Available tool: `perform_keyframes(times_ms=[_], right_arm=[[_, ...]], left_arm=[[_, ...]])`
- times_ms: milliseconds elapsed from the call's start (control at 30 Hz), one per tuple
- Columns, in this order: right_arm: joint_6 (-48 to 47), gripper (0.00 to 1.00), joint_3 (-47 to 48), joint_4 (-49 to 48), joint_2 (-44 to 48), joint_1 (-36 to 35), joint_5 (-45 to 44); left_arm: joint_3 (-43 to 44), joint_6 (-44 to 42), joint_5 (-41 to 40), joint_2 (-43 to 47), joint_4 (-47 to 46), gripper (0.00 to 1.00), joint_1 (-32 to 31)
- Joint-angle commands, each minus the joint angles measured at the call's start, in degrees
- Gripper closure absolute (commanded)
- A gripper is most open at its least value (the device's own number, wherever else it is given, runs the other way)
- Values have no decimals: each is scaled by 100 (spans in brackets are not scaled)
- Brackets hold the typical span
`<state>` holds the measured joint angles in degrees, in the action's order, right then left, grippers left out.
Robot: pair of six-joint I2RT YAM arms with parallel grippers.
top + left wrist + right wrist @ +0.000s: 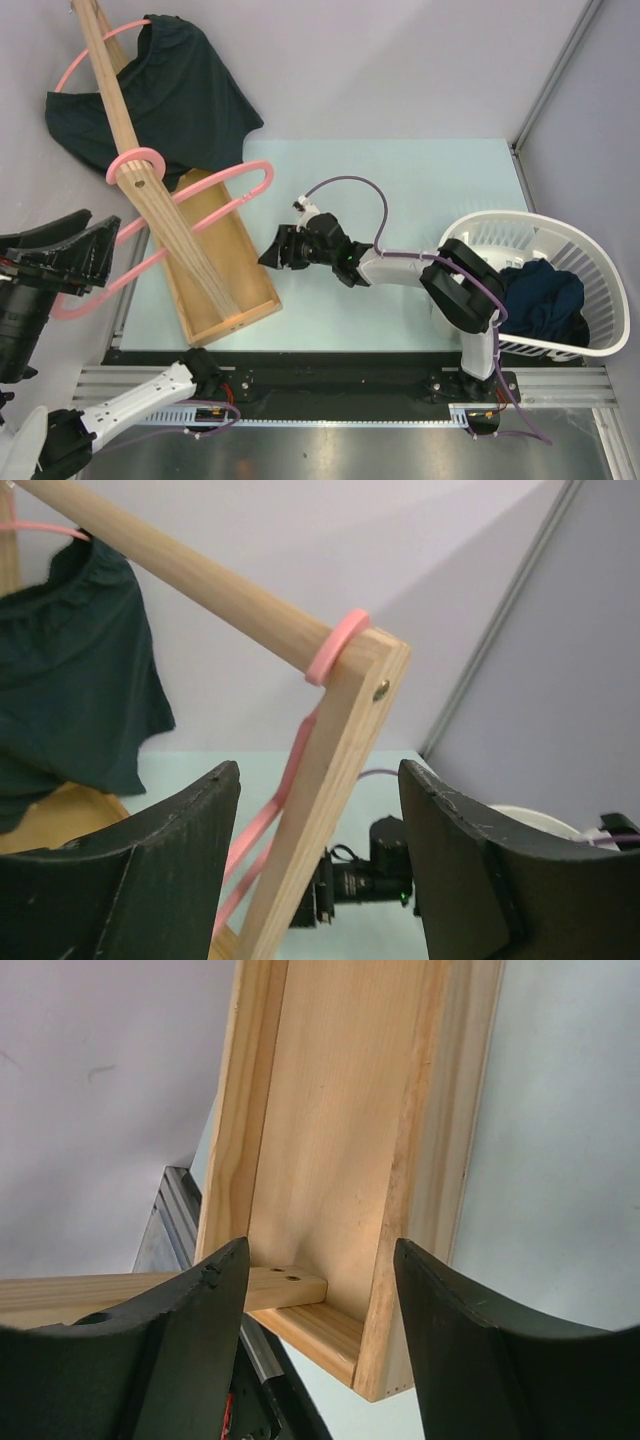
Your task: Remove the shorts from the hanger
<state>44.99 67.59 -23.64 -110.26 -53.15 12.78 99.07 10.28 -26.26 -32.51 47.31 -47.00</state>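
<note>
The blackish dark green shorts [165,90] hang on a pink hanger [95,55] at the far end of the wooden rod [115,100]; they also show in the left wrist view [70,700]. The navy shorts [540,300] lie in the white basket [600,260]. An empty pink hanger [135,160] hooks over the rod near the upright; its hook shows in the left wrist view [335,645]. My left gripper [98,232] is open and empty, facing the upright [330,800]. My right gripper [272,247] is open and empty beside the wooden base tray [350,1140].
The wooden rack's base tray [250,290] sits at the mat's left edge, with the upright [185,240] leaning over it. The empty hanger's loop [262,180] reaches over the mat toward my right gripper. A grey wall stands at the right.
</note>
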Motion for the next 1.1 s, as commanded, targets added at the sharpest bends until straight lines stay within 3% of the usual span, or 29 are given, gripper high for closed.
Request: perform_keyframes(times_ms=[0, 300, 467, 700, 1067], right_arm=[[-236, 35, 52, 236, 232, -12, -56], [-500, 34, 0, 711, 426, -64, -21], [-509, 33, -115, 729, 479, -82, 67], [-571, 33, -299, 773, 654, -82, 155], [-588, 32, -581, 694, 971, -82, 304]], left_arm=[[121, -667, -449, -282, -923, 31, -2], [236, -2161, -1697, -1142, -1997, 29, -2], [-282, -3312, -2548, -1257, -3348, 28, -2], [-625, -4086, -3060, -1389, -4492, 37, -2], [-186, -4658, -3658, -1503, -4442, 37, 7]])
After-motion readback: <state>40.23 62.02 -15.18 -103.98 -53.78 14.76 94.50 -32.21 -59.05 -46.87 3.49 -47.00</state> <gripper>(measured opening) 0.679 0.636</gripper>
